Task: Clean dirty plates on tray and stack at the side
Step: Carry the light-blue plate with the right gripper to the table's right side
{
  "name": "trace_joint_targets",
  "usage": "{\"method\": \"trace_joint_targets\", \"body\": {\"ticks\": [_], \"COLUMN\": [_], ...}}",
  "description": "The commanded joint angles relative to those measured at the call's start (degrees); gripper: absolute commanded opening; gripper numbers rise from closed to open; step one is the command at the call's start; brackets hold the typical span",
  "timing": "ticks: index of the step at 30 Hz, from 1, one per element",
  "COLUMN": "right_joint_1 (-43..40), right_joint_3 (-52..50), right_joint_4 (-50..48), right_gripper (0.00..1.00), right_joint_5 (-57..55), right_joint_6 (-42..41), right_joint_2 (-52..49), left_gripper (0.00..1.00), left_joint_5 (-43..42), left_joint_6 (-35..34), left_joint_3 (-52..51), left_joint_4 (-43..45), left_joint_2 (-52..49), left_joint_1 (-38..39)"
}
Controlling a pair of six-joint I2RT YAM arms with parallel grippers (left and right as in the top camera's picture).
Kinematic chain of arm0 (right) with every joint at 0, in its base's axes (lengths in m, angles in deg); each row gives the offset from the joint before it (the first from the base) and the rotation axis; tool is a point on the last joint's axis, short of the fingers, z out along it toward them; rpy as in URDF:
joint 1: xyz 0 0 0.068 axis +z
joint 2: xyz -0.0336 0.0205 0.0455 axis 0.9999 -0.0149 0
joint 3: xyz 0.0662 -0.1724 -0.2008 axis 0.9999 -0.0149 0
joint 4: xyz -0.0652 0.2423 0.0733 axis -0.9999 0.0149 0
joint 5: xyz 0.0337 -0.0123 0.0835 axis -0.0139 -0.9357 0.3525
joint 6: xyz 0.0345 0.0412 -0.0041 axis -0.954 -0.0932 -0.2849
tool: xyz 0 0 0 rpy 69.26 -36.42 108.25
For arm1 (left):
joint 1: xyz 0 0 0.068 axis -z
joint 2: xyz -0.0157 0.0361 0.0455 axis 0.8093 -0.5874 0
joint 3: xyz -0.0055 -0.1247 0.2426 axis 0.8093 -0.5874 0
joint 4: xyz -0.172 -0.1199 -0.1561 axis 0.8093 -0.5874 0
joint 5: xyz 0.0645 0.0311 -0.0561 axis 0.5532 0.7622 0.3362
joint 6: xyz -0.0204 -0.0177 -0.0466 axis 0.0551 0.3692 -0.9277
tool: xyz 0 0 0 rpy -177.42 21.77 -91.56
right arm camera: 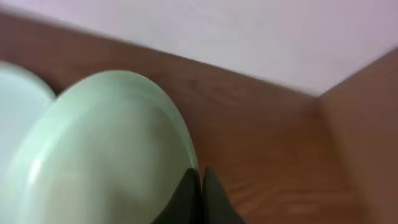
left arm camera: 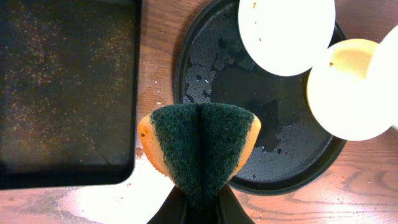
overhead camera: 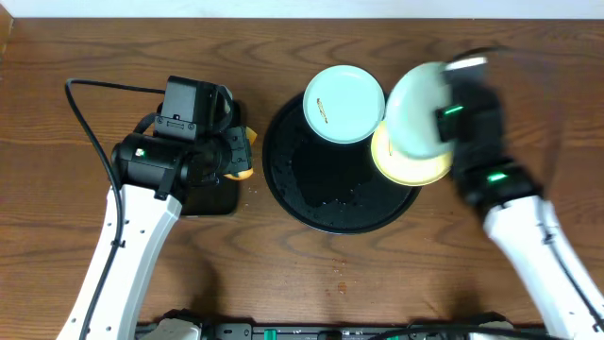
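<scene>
— What's closest to you?
— The sponge (left arm camera: pixel 199 146), green side up, folded and pinched in my left fingers (left arm camera: pixel 166 213) over the table (overhead camera: pixel 57 189), between the rectangular tray (left arm camera: pixel 62 81) and the round tray (overhead camera: pixel 321 189).
— And the plates?
— My right fingers (right arm camera: pixel 185 199) clamp one mint plate (right arm camera: pixel 106 155) by its rim, tilted above the yellow plate (overhead camera: pixel 406 165). That one overhangs the round tray's right rim, and the other mint plate (overhead camera: pixel 344 104) its far rim.

Overhead and downward left wrist share the tray (overhead camera: pixel 321 184); blurred right wrist seemingly faces the wall (right arm camera: pixel 249 37).

Even bright light, right side blurred — perhaps motion
</scene>
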State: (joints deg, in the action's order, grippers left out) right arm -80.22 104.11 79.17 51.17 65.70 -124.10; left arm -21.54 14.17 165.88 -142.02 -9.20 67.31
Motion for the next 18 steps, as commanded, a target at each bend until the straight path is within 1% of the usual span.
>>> {"method": "trace_joint_targets", "body": {"ticks": [1, 4, 7, 12, 18], "right_joint_1": [-13.94, -24.63, -31.95, -38.01, -40.81], "right_joint_3": [1.44, 1.44, 1.44, 1.44, 1.44], "right_joint_4": [-0.48, -2.45, -5.35, -10.12, -16.35], "right_gripper": [0.01, 0.01, 0.01, 0.01, 0.03], "right_joint_5": [24.04, 27.74, 30.29, 31.1, 31.06], "right_joint_6": [-13.05, -15.28, -15.23, -15.26, -15.02], "right_joint_2": [-0.33, -4.09, -9.84, -21.14, -28.46], "left_gripper": [0.08, 0.08, 0.07, 0.08, 0.08], "left_joint_5": [0.76, 0.76, 0.76, 0.74, 0.76], "left_joint_6": [0.63, 1.64, 1.64, 1.68, 2.58], "left_joint_3": [-0.42, -0.42, -0.42, -0.42, -0.7], "left_joint_4": [-0.37, -0.33, -0.11, -0.15, -0.55], "left_joint_2": [-1.14, -1.38, -1.53, -1.53, -1.53], "left_joint_1": [-0.2, -0.2, -0.2, -0.2, -0.2]}}
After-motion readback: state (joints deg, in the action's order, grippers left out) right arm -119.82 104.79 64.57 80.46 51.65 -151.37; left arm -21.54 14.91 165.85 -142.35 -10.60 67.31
